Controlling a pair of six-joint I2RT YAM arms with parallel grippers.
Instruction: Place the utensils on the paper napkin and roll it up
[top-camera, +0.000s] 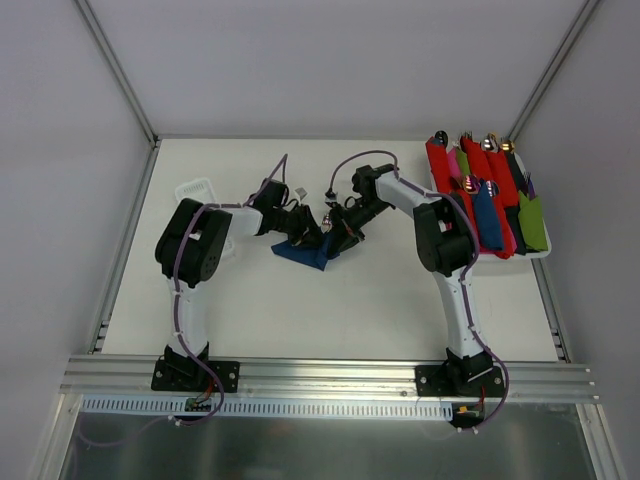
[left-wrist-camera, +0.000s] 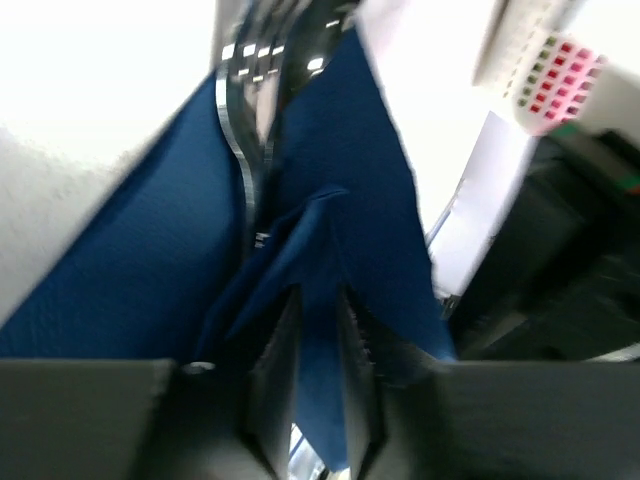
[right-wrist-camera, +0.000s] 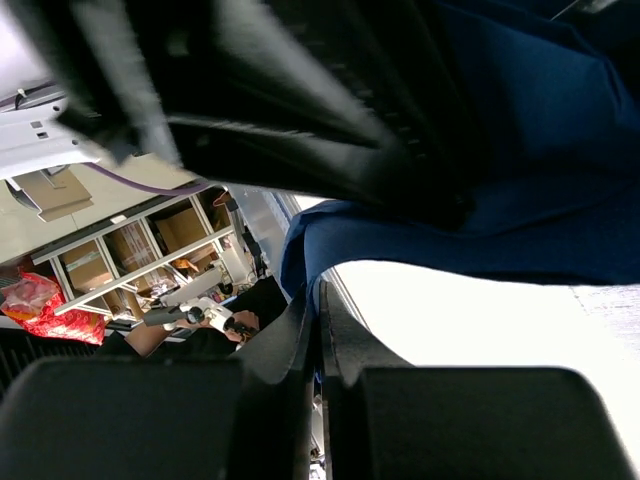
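top: both arms meet over paper napkin (top-camera: 305, 252) | left wrist: left gripper (left-wrist-camera: 318, 330) narrowly parted around napkin fold, fork (left-wrist-camera: 248, 120) visible | right wrist: right gripper (right-wrist-camera: 318, 330) pinching napkin edge

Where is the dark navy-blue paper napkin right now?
In the top view, the dark navy-blue paper napkin lies mid-table, between the left gripper and right gripper, left of the tray.
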